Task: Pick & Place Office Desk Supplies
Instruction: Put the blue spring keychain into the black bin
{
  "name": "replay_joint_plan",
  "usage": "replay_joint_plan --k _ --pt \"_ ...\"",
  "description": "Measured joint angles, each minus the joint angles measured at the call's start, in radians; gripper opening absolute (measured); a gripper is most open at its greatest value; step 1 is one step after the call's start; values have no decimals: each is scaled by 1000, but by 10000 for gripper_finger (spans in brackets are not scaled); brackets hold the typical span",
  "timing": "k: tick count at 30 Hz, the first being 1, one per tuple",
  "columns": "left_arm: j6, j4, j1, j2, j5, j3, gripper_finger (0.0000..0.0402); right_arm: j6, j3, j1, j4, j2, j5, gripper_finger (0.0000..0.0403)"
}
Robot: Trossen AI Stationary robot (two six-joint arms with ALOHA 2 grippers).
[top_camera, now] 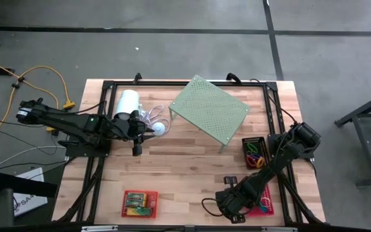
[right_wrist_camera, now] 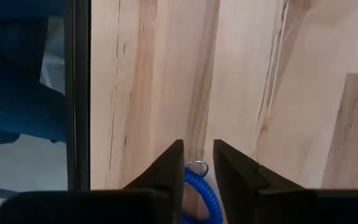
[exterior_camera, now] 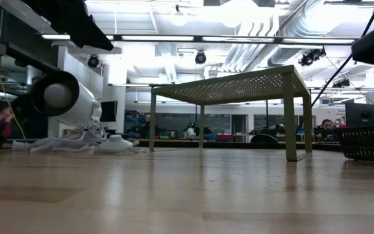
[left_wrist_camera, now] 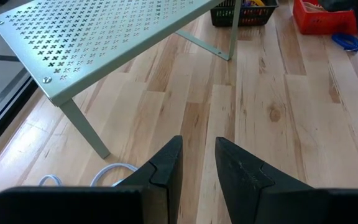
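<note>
My right gripper [right_wrist_camera: 199,155] points down at the table's near edge [top_camera: 228,207], slightly open above a blue coiled cord [right_wrist_camera: 197,190] with a small metal ring; the cord's loop [top_camera: 206,206] lies on the wood. A pink basket [top_camera: 264,205] sits beside that arm, a black mesh basket [top_camera: 254,153] with coloured loops farther back, and a red basket [top_camera: 139,203] with green-white boxes at the near left. My left gripper [left_wrist_camera: 197,155] hovers open at the left [top_camera: 136,148], above bare wood with nothing between its fingers. My right gripper has the cord's ring end [right_wrist_camera: 196,179] below its two fingers, coming from above and pointing steeply down. The coils lie below the gap between the fingertips. The ring [right_wrist_camera: 197,167] lies below them on the wood, and the rest of the cord lies slack on the table.
A pale green perforated shelf [top_camera: 209,109] stands at the back middle. A white cylinder [top_camera: 127,103] with its cord [top_camera: 152,121] lies at the back left. The middle of the table is bare wood.
</note>
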Motion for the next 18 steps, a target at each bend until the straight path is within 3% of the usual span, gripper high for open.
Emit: replay_joint_plan --k 8,18 --pt "0 1 0 0 0 0 89 -65 0 5 -27 0 7 135" --pt "0 8 0 0 0 0 89 -132 -28 34 -33 0 32 126"
